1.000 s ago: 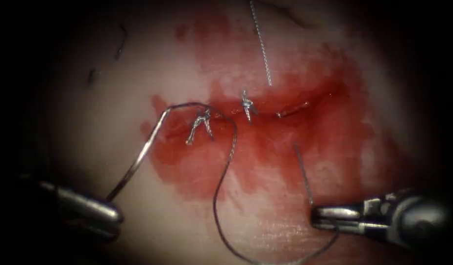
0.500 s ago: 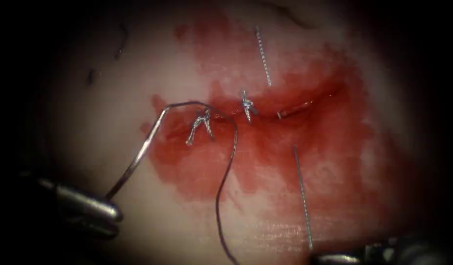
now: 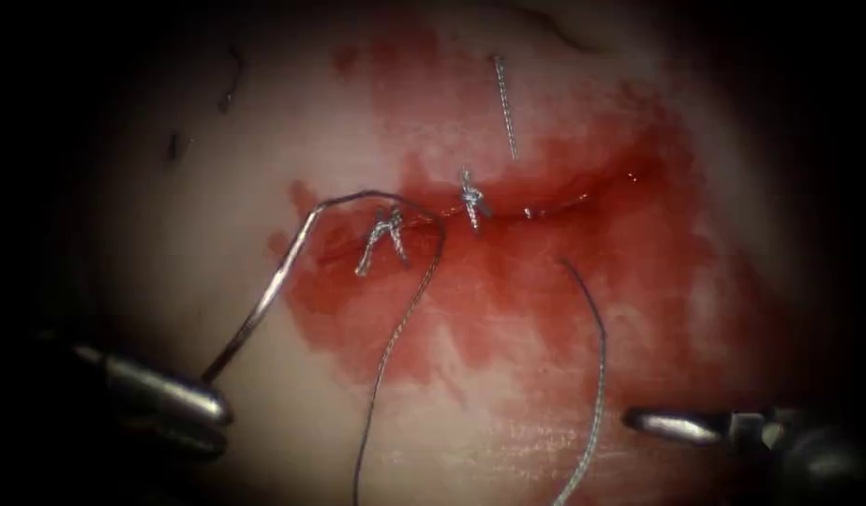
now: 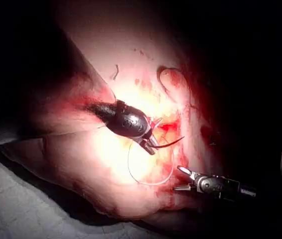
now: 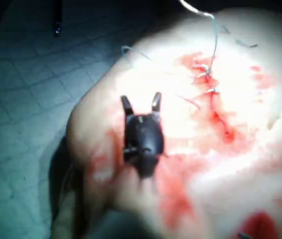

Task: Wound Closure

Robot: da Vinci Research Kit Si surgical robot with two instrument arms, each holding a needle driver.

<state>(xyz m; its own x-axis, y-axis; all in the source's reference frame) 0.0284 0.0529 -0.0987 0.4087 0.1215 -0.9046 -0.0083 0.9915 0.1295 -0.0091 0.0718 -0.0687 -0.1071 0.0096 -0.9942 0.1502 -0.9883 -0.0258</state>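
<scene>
Released, the thread (image 3: pixel 594 375) now curls slack beside the right tool (image 3: pixel 675 427); its wrist view shows jaws apart, while the left tool (image 3: pixel 208 398) clamps the needle (image 3: pixel 264 305) free of the tissue (image 3: pixel 217 187)

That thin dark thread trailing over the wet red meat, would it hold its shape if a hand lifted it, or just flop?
Probably flop: the thin dark thread lies in loose curves across the pale pork tissue, so it looks limp and light. It may also be slippery, since it crosses the red fluid. The curved steel needle in the left hand looks stiff by contrast.
</scene>
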